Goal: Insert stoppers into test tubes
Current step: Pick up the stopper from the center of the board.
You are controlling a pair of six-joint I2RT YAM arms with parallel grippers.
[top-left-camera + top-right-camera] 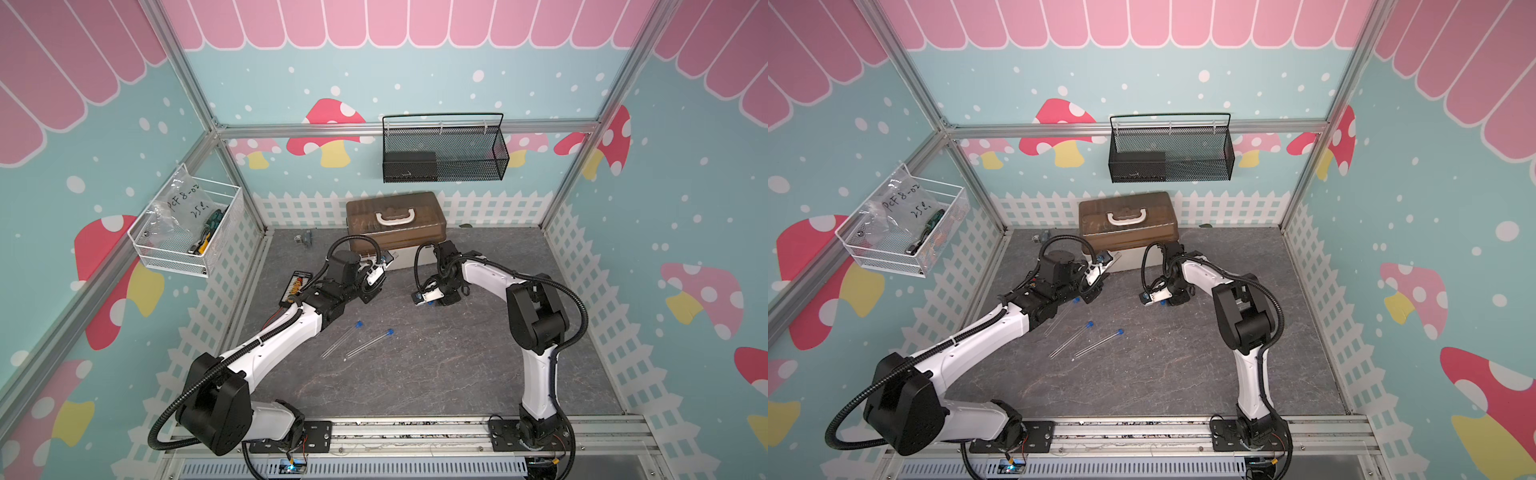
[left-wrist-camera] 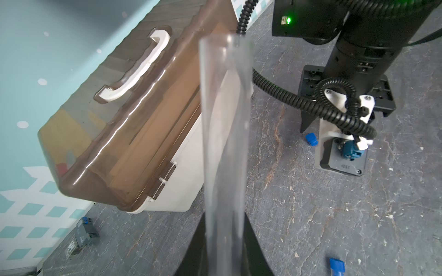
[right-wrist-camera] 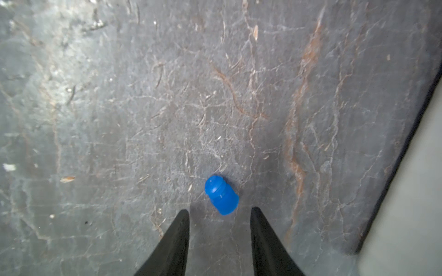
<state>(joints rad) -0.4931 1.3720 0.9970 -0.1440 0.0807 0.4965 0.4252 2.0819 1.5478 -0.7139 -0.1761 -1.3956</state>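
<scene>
clear open-mouthed tube [image 2: 224, 143] — bright blue domed stopper [image 3: 222, 195] lying sideways

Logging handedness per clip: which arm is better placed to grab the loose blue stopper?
Right. The right end effector is open, lined up on the loose stopper; the left end effector is shut on a test tube.

Your left arm [image 1: 282, 336] stretches forward and inward from its base, with the wrist turned toward the middle. The left gripper [image 2: 224, 215] has its jaws clamped on a tube [image 2: 224, 119]. Your right arm [image 1: 536, 386] rises, folds at the elbow and reaches inward. The right gripper [image 3: 219, 209] points down, jaws apart, holding nothing.
</scene>
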